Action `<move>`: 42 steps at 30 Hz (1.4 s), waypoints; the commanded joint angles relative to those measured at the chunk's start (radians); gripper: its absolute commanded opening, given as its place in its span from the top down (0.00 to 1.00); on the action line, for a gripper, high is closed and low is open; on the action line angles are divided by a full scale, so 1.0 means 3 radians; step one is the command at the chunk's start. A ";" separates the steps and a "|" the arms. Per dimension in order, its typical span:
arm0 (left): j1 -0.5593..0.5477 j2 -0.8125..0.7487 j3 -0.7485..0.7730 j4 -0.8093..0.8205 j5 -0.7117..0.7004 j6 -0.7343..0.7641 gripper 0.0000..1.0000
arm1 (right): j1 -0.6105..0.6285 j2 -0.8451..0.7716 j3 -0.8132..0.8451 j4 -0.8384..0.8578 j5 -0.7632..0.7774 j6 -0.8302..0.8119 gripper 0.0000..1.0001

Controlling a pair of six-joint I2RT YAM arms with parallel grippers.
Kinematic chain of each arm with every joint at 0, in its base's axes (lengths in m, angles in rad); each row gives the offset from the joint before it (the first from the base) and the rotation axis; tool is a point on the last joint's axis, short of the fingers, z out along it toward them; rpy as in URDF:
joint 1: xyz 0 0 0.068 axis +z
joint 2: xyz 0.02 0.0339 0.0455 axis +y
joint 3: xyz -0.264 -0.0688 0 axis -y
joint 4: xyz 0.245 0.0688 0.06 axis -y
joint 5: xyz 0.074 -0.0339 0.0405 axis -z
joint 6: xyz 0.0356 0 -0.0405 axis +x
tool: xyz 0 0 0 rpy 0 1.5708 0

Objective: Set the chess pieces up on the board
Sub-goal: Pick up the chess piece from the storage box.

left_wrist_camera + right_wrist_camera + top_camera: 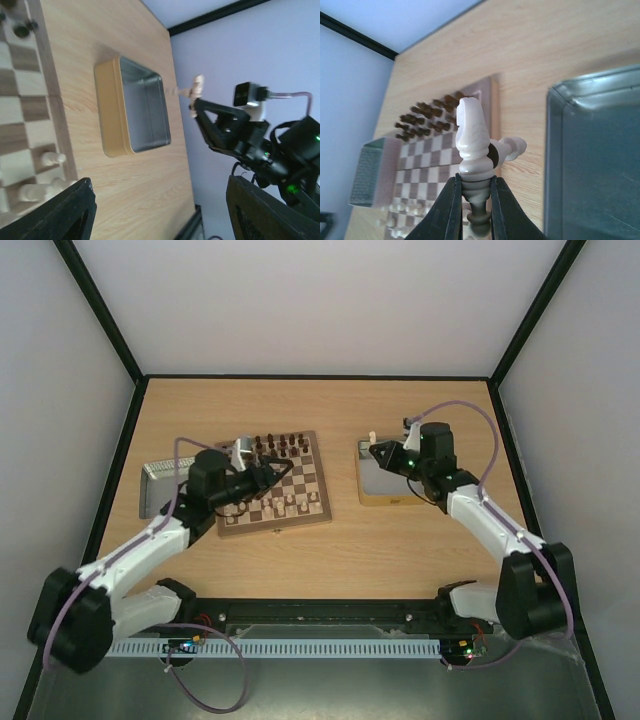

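— Where's the cream knight (470,135)?
— Pinched by its base in the right jaws, upright, with a second pale piece (512,147) crosswise against it. It's up by the metal tin (595,150) rim, well apart from the board (312,485).
— And the left jaws?
— Wide apart, empty, over the board's middle rows.

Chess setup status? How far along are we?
Done: dark pieces stand in the far rows of the board; several cream pieces stand on its near rows. In hand: right tool shut on a cream knight, in the air near the gold tin, whose visible inside looks empty. Left tool hangs open over the board. Left: placing the knight; remaining cream gaps are too small to count.
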 commanded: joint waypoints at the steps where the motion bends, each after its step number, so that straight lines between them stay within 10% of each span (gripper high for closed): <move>1: -0.0213 0.0596 0.0154 0.1033 0.0082 -0.0885 0.27 | -0.0007 -0.0354 -0.0082 0.0256 -0.0063 0.0301 0.94; 18: -0.0810 0.2680 0.1795 0.2271 0.0334 -0.3308 0.24 | -0.0010 -0.1022 -0.0182 0.0273 -0.0249 0.0526 0.93; 42: -0.0975 0.3163 0.2208 0.2493 0.0138 -0.3906 0.39 | -0.0009 -0.1016 -0.0186 0.0258 -0.0236 0.0500 0.93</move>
